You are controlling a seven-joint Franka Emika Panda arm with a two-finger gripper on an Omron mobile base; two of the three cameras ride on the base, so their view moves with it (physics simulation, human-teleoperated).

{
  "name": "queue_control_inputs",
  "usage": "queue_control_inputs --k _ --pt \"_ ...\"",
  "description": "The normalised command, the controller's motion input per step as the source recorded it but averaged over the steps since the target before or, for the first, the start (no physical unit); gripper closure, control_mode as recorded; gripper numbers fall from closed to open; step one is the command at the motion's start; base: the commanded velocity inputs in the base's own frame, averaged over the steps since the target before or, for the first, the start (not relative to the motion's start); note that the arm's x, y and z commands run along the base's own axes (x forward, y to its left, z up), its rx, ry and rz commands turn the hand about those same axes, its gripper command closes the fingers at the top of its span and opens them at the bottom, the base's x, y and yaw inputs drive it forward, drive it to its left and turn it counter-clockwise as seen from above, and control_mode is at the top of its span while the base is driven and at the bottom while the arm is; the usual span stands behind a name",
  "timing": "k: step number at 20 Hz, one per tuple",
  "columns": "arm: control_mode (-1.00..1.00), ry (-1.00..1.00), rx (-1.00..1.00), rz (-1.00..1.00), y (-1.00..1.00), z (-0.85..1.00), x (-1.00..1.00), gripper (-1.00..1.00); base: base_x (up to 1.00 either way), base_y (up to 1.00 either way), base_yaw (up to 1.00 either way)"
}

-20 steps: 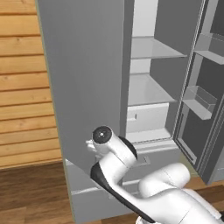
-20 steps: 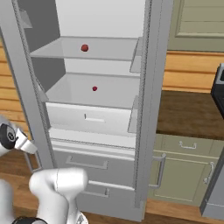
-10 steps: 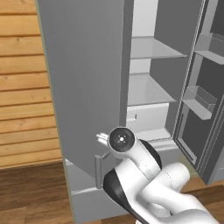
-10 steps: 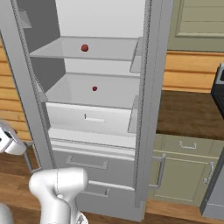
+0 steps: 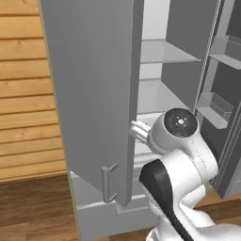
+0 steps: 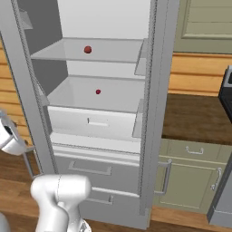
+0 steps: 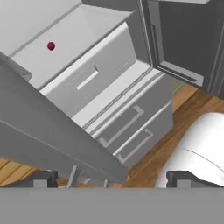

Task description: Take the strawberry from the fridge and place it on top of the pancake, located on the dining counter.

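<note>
White arm higher and closer to the open fridge (image 6: pixel 149 113) than before; pincer (image 7: pixel 109 177) spread.

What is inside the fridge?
Inside the fridge sit two small red things: one on the upper shelf, one below. The closed drawers hide whatever they hold.

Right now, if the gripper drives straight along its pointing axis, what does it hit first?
Probably the open grey fridge door, whose slab crosses just ahead of the gripper; the white drawer front lies beyond. Depth is uncertain.
</note>
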Motion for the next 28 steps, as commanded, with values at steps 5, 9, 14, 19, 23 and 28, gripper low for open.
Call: queue_control_inputs --k 5,9,14,19,23,28 --pt "-1.0 0.0 0.21 0.0 -0.91 -0.03 0.0 -1.0 0.0 0.0 0.0" --pt "-1.0 0.0 0.13 0.0 -0.59 -0.18 0.02 -1.0 0.0 0.0 0.0" --pt "-1.0 0.0 0.08 0.02 -0.39 -0.21 0.19 -1.0 0.0 0.0 0.0" --pt "-1.0 0.0 0.12 0.03 -0.04 -0.27 0.54 -1.0 0.0 0.0 0.0" --pt "-1.0 0.0 0.15 0.03 0.0 -0.2 0.55 -1.0 0.0 0.0 0.0" --pt "-1.0 0.0 0.13 0.05 0.04 -0.19 0.52 -1.0 0.0 0.0 0.0"
